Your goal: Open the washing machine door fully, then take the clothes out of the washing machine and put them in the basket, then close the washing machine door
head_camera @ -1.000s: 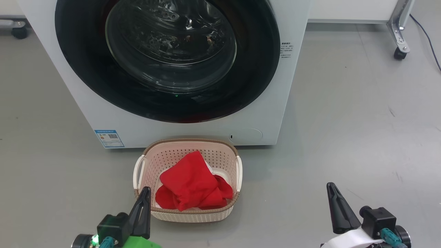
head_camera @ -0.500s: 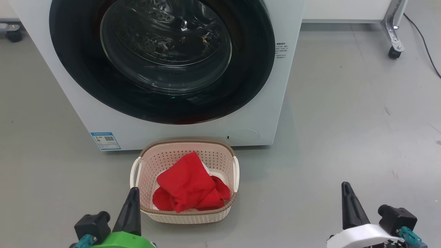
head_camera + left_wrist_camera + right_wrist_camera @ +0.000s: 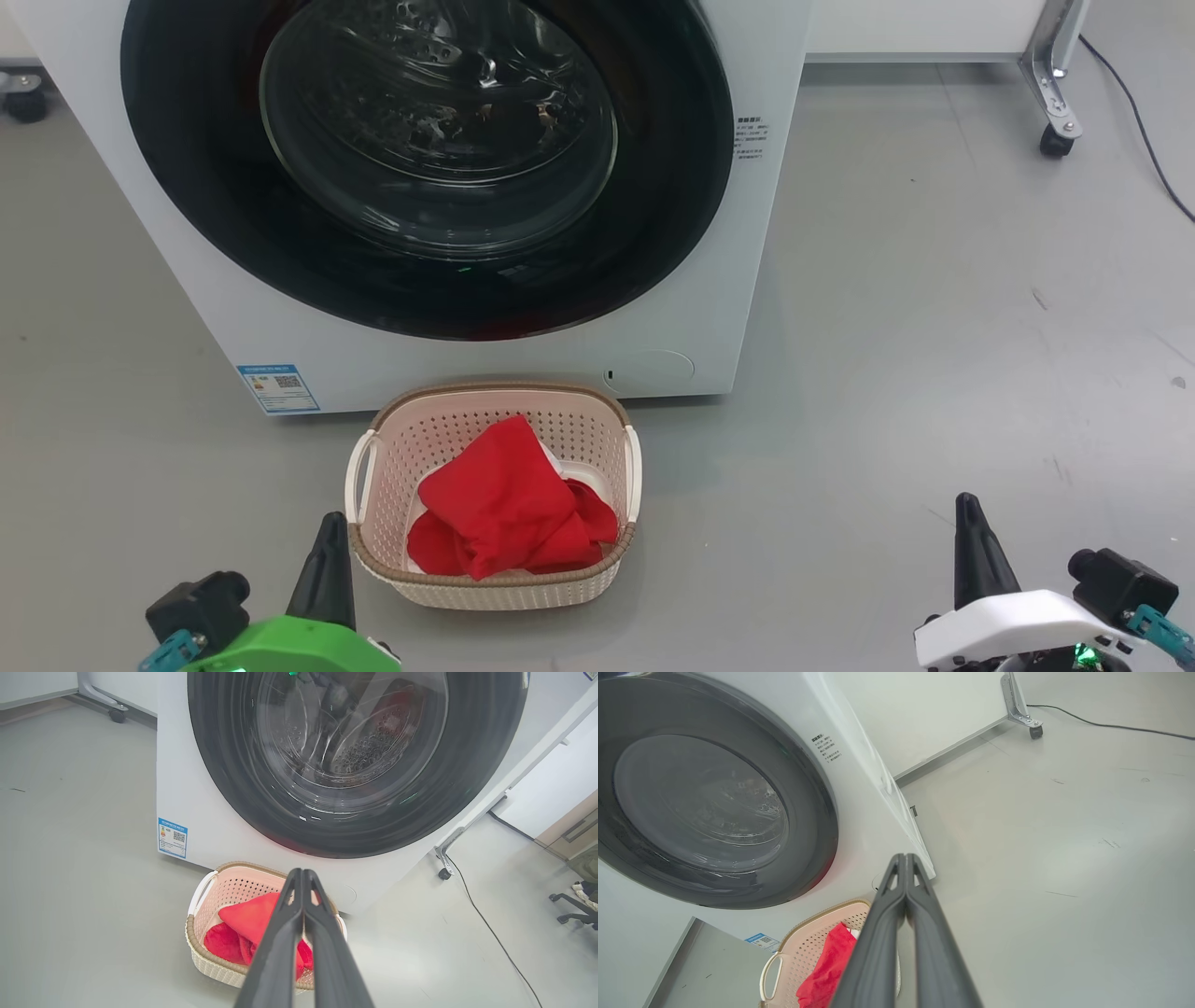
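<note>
Left gripper (image 3: pixel 330 523) and right gripper (image 3: pixel 966 506) hang pinched together, empty, bright red soft clothes (image 3: pixel 499 499) heaped in the cream perforated plastic basket (image 3: pixel 495 388) just ahead of the left, before the white washing machine (image 3: pixel 448 369), its black-rimmed glass door (image 3: pixel 672 187) closed.

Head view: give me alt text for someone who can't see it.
A cream basket holding red clothes sits on the grey floor directly before a white washing machine whose round black-rimmed door is shut. The left gripper and right gripper, jaws shut, point up from the bottom corners.
</note>
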Controlling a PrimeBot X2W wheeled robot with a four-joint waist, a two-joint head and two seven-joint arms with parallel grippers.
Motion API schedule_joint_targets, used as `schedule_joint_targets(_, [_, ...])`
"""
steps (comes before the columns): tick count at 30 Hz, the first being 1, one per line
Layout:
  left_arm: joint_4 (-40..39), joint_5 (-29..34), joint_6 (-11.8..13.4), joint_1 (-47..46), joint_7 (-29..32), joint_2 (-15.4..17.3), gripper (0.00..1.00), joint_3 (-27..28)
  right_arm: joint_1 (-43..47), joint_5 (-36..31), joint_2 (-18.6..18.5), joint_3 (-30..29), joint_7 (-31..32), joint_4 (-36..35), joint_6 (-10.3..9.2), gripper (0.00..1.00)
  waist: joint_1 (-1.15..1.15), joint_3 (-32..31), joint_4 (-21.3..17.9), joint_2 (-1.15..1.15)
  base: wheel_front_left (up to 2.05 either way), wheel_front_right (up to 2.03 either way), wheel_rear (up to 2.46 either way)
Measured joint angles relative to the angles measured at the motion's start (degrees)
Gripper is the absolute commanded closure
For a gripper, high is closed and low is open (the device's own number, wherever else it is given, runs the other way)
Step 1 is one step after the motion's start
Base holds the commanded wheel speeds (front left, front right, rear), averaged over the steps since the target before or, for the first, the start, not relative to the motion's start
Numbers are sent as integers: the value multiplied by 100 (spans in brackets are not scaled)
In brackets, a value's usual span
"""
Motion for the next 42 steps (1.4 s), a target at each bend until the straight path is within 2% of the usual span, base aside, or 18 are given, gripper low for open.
schedule_joint_targets(42, [354, -3145, -571, -272, 595, 93, 100, 781, -542, 3338, -207, -539, 731, 333, 354, 100, 0, -69, -231, 0, 0, 0, 0])
